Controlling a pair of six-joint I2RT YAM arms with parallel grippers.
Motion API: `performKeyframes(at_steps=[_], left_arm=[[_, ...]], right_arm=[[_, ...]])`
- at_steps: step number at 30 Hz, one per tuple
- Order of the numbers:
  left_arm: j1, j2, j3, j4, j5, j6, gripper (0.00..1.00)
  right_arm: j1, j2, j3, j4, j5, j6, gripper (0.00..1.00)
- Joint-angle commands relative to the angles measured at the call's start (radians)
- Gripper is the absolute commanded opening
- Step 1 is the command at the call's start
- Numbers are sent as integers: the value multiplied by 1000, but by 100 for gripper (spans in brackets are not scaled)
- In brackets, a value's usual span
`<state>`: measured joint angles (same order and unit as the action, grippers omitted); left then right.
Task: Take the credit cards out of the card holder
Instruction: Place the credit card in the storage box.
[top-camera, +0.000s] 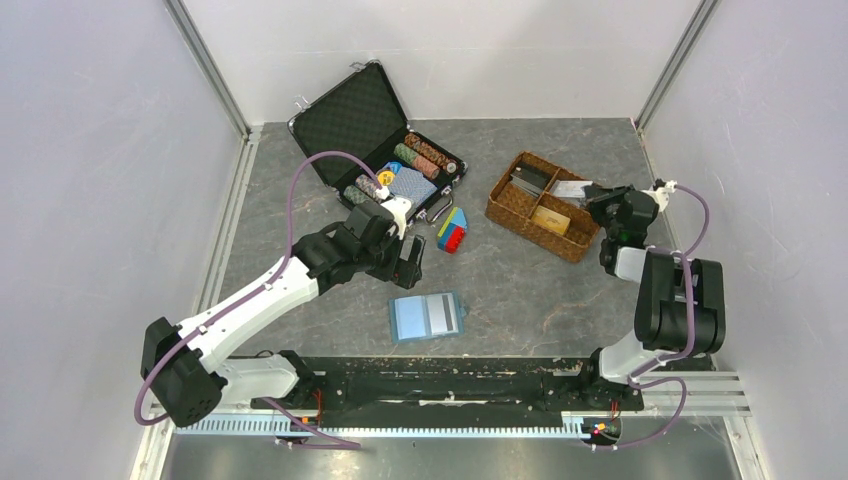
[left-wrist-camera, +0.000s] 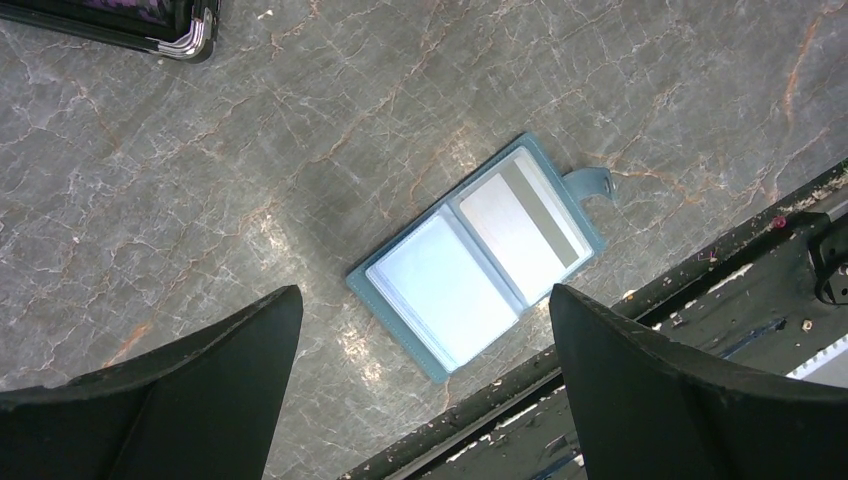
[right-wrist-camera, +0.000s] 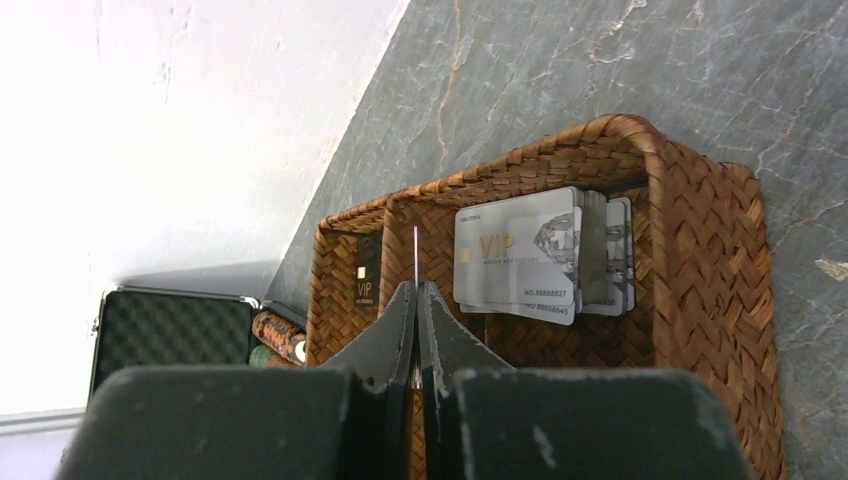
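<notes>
The holder (top-camera: 427, 316) is laid open and flat on the bench (top-camera: 540, 290), near the front edge, between the two arm bases. In its right half a grey card (left-wrist-camera: 522, 215) with a dark stripe is seen inside a pocket.

The left end effector (top-camera: 408, 262) is held above the bench just behind the holder. Its jaws are spread fully and nothing is gripped. In the wrist view the holder is framed between the two fingers (left-wrist-camera: 200, 380).

The right end effector (top-camera: 595, 195) is held over the right end of the tray (top-camera: 515, 228). Its jaws are pressed together on a thin pale card (top-camera: 572, 188).

In the tray a stack of silver cards (right-wrist-camera: 520, 255) is seen, and an orange card (top-camera: 550, 220) in the next compartment.

Behind the left arm an open black case (top-camera: 360, 115) and some coloured blocks (top-camera: 452, 230) are placed.
</notes>
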<state>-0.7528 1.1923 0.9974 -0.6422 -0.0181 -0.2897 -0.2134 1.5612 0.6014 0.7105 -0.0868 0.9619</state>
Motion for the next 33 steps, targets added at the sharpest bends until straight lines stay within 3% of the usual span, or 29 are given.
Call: performKeyframes(at_steps=[1,15,33], left_arm=[[1,3,1,33,13,29,100],[1,33,10,31,14,38,100],[1,18,2,24,4,38,100]], right_arm=[[-5,26,8,92,42,43,0],[0,141,27,193,64,105,0],[46,226,80,190,133,108,0]])
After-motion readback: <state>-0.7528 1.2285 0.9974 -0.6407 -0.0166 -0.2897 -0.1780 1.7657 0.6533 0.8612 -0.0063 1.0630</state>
